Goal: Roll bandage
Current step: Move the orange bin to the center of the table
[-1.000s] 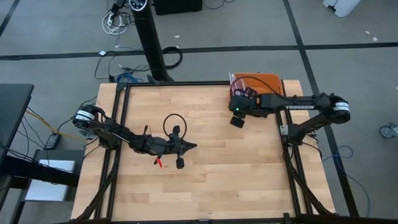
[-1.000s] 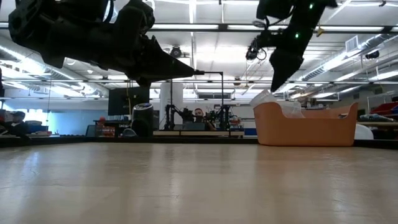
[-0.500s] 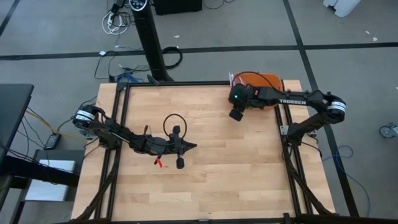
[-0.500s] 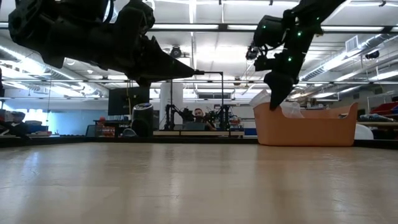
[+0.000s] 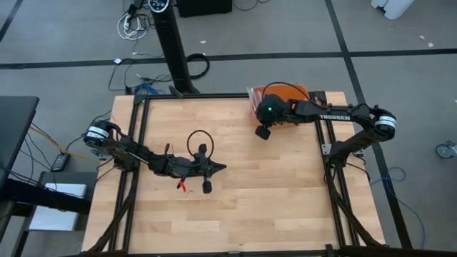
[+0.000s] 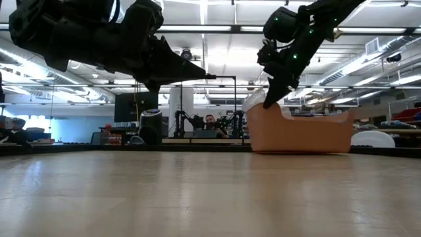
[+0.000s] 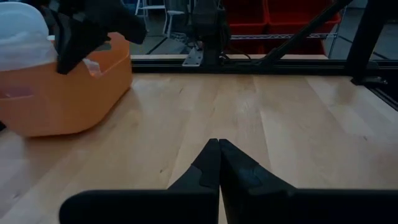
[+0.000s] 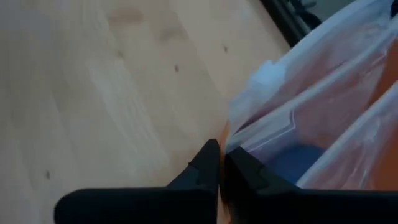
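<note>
Bandage: I cannot find it in any of the 4 views, so I cannot say where it lies. No orange strip or roll shows on the bare table (image 5: 271,193).

Nearest candidate spot is the orange bin (image 5: 294,91) at the far right corner of the table, with a crinkled clear bag (image 8: 311,81) in it. What is inside the bag I cannot make out.

Right gripper (image 5: 263,132): at the bin's edge nearest the table's middle, arm reaching over the bin. The high view hides the fingertips' contact. The low view puts the tip (image 6: 268,100) right at the rim of the bin (image 6: 299,135). The right wrist view gives most: the 2 fingers are pressed together (image 8: 219,149), tips at the spot where the orange rim and the bag's edge meet. Whether they nip plastic or rim, I cannot tell.

Left gripper (image 5: 221,168): waiting over the left half of the table, well apart from the bin. Fingers pressed together, nothing between them, plain in the left wrist view (image 7: 218,146). That view also catches the bin (image 7: 56,99) side-on, white plastic bulging above its rim, and the right gripper (image 7: 68,56) above it. In the low view the left gripper (image 6: 207,77) hangs clear of the tabletop.

Writing: "TROSSEN" (image 5: 334,117) on the right arm, high view only.

Low view alone shows a person (image 6: 210,122) far off in the room.
</note>
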